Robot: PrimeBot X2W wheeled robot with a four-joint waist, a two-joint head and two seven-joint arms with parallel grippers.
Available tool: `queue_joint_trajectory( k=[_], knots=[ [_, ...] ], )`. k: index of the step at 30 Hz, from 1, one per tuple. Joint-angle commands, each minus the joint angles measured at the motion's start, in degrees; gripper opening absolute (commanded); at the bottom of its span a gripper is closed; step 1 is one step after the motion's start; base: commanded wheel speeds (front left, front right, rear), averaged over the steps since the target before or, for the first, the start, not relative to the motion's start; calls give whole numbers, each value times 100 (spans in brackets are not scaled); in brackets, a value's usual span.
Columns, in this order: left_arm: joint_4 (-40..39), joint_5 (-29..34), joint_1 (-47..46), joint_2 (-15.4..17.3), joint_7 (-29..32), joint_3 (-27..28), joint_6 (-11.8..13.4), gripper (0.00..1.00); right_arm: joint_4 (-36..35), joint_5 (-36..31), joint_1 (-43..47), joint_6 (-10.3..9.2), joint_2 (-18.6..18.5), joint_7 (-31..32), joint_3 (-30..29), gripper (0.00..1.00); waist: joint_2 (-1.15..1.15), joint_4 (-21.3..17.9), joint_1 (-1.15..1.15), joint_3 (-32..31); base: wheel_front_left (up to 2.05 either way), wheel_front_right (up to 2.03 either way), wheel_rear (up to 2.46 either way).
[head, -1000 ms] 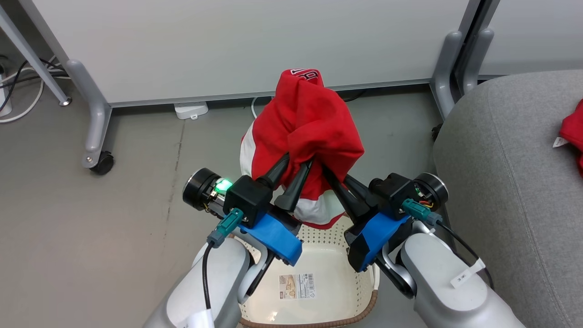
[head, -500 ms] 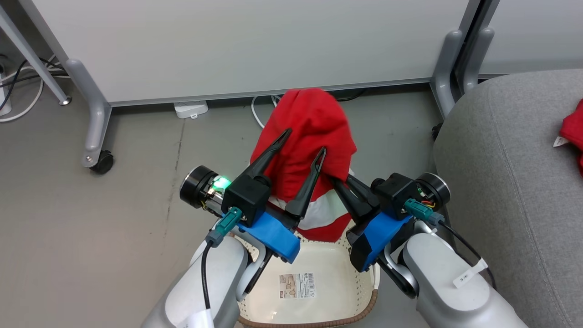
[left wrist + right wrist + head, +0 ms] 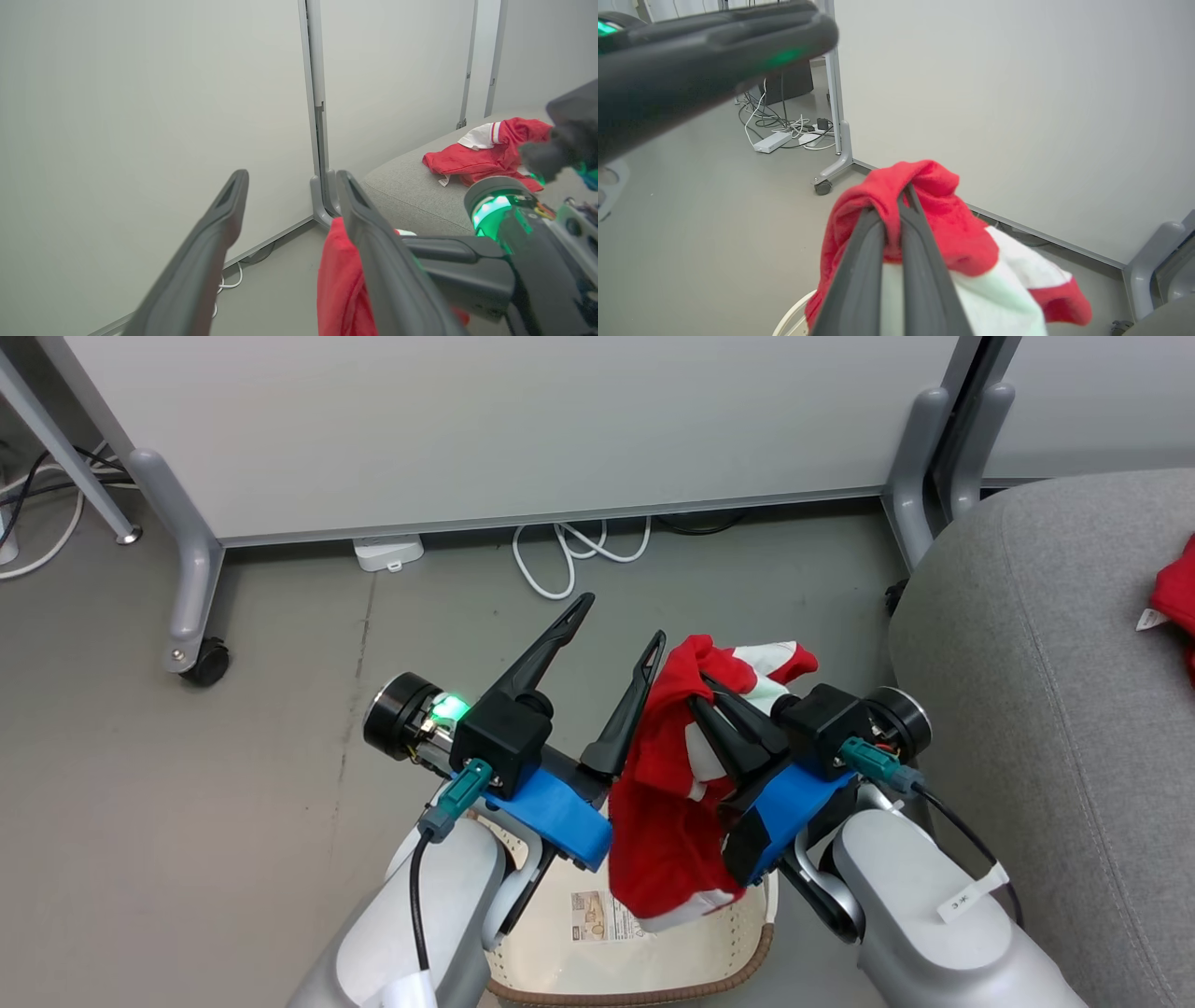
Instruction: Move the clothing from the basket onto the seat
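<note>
My right gripper (image 3: 708, 693) is shut on a red and white garment (image 3: 674, 803), which hangs from its fingers down over the basket (image 3: 597, 961); in the right wrist view the garment (image 3: 943, 233) bunches around the closed fingertips (image 3: 896, 203). My left gripper (image 3: 621, 621) stands open just left of it, with nothing between its fingers (image 3: 219, 224). The cream basket with a brown rim sits on the floor under both arms, its paper label (image 3: 586, 905) partly showing. A second red garment (image 3: 486, 156) lies on the grey seat (image 3: 1046, 709) at the right.
A white partition wall on grey wheeled legs (image 3: 191, 569) stands behind the basket. White cables (image 3: 569, 555) and a power strip (image 3: 387, 553) lie on the floor at its base. The seat's rounded corner is close to my right arm.
My left gripper opened and let go of the garment. The cloth dropped from a raised bundle between both grippers and now hangs from the right gripper alone.
</note>
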Motion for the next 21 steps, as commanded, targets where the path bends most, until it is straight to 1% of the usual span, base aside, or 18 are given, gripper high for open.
queue_joint_trajectory(
  k=[1, 10, 18, 19, 21],
  knots=[
    [-27, 32, 24, 2, -29, 41, 10, 100, -51, 37, 75, 1, -32, -3, -65, 0, 0, -15, 0, 24, 0, 0, 0],
    [-78, 116, -37, 7, -29, 85, 9, 100, -354, -17, 15, 1, -161, -3, -508, 0, 0, -142, 0, 199, 0, 0, 0],
    [-153, 196, -100, 53, -28, 66, -19, 100, -872, -106, 117, 1, -319, -3, -1112, 0, 0, -492, 0, 494, 0, 0, 0],
    [-153, 196, -100, 53, -28, 66, -19, 100, -872, -106, 117, 1, -319, -3, -1112, 0, 0, -492, 0, 494, 0, 0, 0],
    [-166, 207, -111, 76, -28, 52, -32, 100, -1001, -147, 152, 1, -337, -2, -1264, 0, 0, -625, 0, 572, 0, 0, 0]
  ],
)
